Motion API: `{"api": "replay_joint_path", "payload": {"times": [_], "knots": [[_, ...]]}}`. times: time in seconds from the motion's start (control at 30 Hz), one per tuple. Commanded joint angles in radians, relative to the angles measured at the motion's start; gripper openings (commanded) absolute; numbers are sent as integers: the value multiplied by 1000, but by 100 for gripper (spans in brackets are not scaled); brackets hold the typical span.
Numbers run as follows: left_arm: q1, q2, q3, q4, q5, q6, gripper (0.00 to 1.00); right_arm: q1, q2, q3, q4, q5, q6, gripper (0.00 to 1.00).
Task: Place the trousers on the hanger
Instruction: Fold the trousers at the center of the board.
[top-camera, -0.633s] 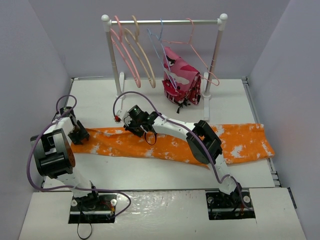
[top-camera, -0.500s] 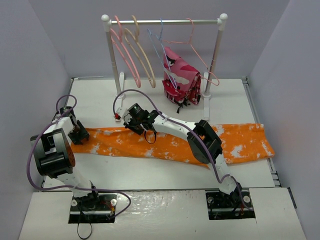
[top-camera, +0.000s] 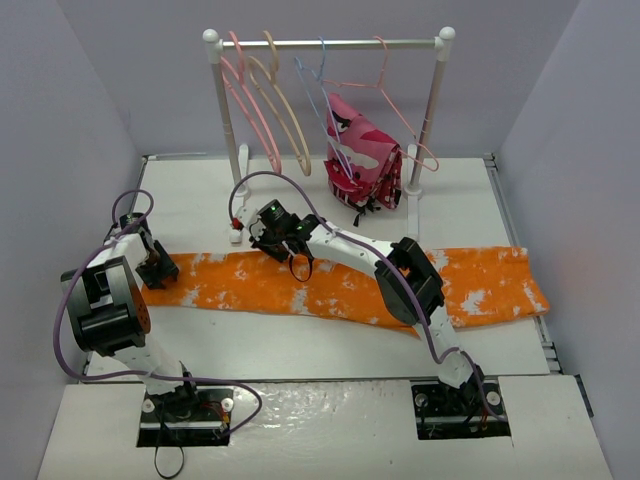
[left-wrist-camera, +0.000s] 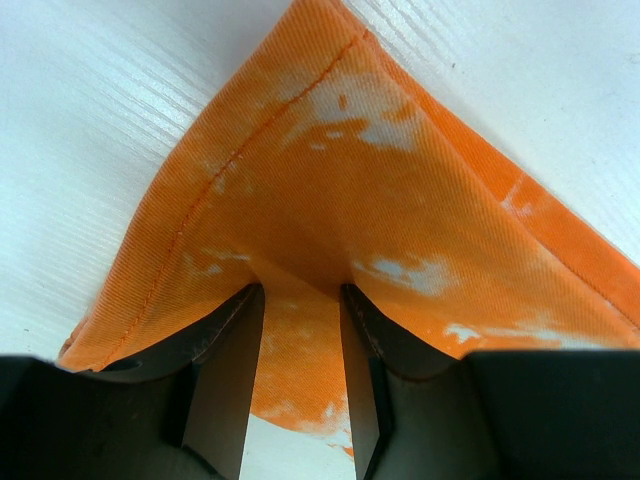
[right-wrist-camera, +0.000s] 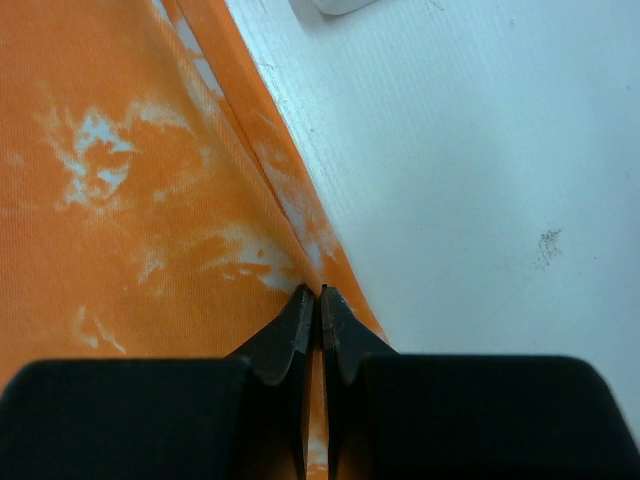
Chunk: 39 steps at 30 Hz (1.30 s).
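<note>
The orange trousers (top-camera: 250, 285) with white blotches lie flat in one long band across the surface (top-camera: 300, 345), left to right; the bright pink hanger (top-camera: 270, 165) hangs bare from the rail (top-camera: 340, 43) behind, near its left end.

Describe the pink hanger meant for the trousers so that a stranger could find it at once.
Look at the white clothes rack at the back of the table. The hanger is the first on its rail from the left post, thick-rimmed and bright pink; its neighbour is beige, and the other pink hanger, far right, is thin.
</note>
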Motion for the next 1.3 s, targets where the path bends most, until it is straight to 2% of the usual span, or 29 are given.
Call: {"api": "replay_joint_path", "payload": {"times": [0.0, 0.17, 0.27, 0.37, 0.43, 0.67, 0.93, 1.27], "knots": [[4, 28, 14, 12, -37, -6, 33, -19, 18, 71, 25, 53, -22, 0], [5, 40, 21, 11, -32, -7, 33, -27, 14, 74, 27, 96, 6, 9], [5, 42, 23, 10, -29, -7, 33, -41, -59, 36, 26, 88, 22, 27], [4, 44, 29, 6, -29, -6, 33, -52, -145, -42, 23, 80, 23, 39], [5, 46, 31, 5, -28, -4, 33, -63, -199, -88, 18, 70, 26, 43], [2, 50, 36, 3, -25, 1, 33, -146, -292, -251, 6, -19, 38, 42], [0, 56, 40, -2, -23, 4, 33, -173, -266, -244, -68, -151, -3, 42], [-4, 66, 40, -5, -21, 7, 33, -173, -225, -272, -82, -185, -5, 41]]}}
